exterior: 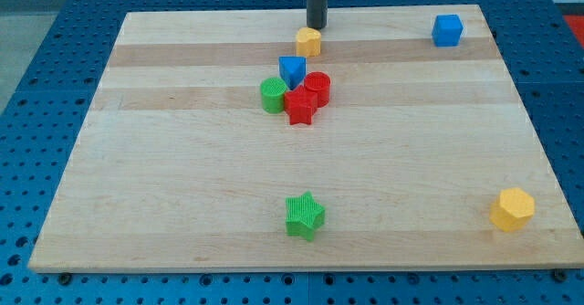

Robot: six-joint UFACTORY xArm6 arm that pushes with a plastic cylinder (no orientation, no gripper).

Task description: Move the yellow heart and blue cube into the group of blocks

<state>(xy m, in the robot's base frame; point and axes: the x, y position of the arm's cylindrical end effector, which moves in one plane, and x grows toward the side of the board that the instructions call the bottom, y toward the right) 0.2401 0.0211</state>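
Note:
The yellow heart (pixel 308 41) lies near the view's top centre of the wooden board (pixel 164 186). My tip (pixel 316 26) stands just above it in the view, close to or touching its upper edge. The blue cube (pixel 447 30) sits alone at the view's top right. The group lies just below the yellow heart: a blue triangular block (pixel 292 69), a red cylinder (pixel 318 87), a green cylinder (pixel 273 96) and a red star (pixel 300 107), all touching or nearly so. A small gap separates the heart from the blue triangular block.
A green star (pixel 304 215) lies at the view's bottom centre. A yellow hexagon (pixel 512 209) sits at the view's bottom right near the board's edge. Blue perforated table surrounds the board.

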